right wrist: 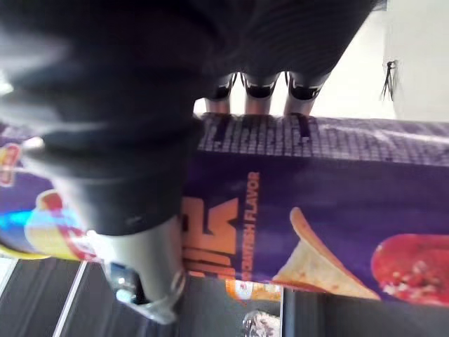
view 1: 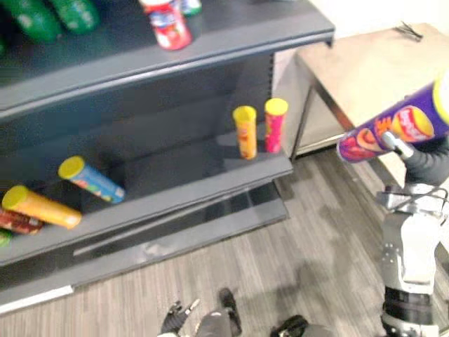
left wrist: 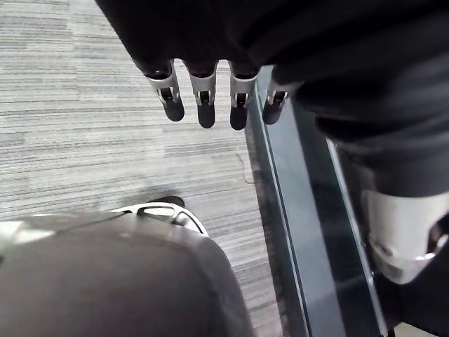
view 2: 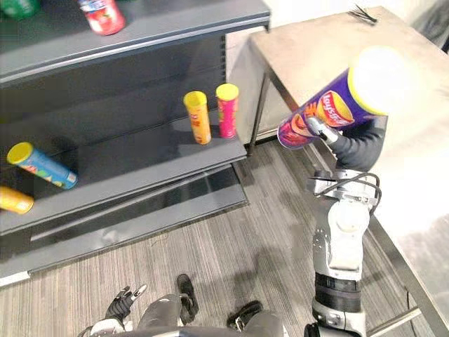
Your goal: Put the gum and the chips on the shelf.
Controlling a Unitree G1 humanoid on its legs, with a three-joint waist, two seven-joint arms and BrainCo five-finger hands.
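Your right hand (view 2: 356, 146) curls round the chips can (view 2: 326, 112), well off the shelf (view 2: 140, 168) (not yet placed); left hand (left wrist: 205, 90) slack, empty. Gum: cannot tell.

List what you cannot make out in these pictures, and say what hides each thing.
Purple can in the right hand: lid end cut off by the left eye view's right edge.
Green bottles on the top shelf: cut by the left eye view's top edge.
Orange can: mostly cut by the right eye view's left edge.
Dark thing on the table: too small to identify, both eye views.
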